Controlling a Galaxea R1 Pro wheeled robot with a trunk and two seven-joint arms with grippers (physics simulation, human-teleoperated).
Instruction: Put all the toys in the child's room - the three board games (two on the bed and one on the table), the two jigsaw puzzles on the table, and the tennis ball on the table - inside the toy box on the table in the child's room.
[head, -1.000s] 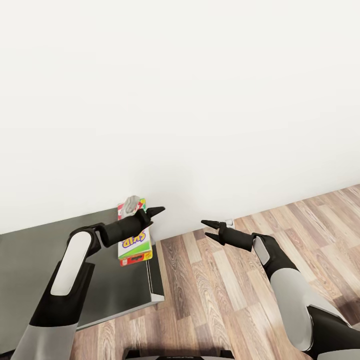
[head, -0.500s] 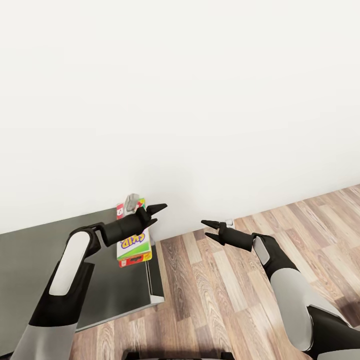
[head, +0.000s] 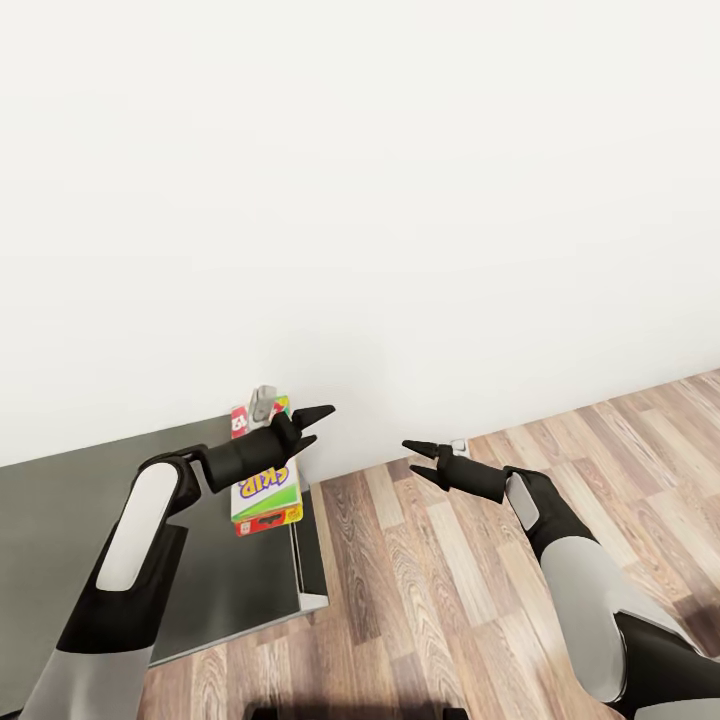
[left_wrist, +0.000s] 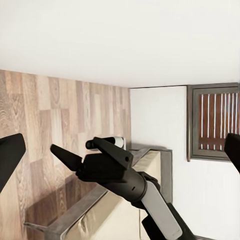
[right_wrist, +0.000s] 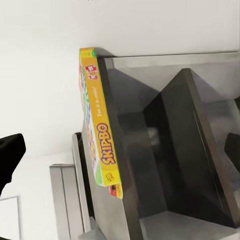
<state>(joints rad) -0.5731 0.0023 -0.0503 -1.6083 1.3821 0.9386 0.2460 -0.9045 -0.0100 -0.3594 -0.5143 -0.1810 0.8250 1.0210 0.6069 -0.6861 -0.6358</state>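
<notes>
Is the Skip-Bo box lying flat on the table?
Yes. The Skip-Bo box lies flat on the dark table, near its edge, ungripped.

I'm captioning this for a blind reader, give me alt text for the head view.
A Skip-Bo board game lies flat at the corner of a dark-grey table against a white wall. The left pincer hovers open over it; the right pincer hangs open above the wood floor.

I am standing in a home room, a simulated one. Wood-plank flooring (head: 470, 560) is running under my right claw (head: 424, 458), a plain white wall (head: 360, 200) is rising ahead of both claws, and a Skip-Bo board game (head: 262, 480) is lying on the dark-grey table (head: 60, 520) beneath my left claw (head: 312, 425).
</notes>
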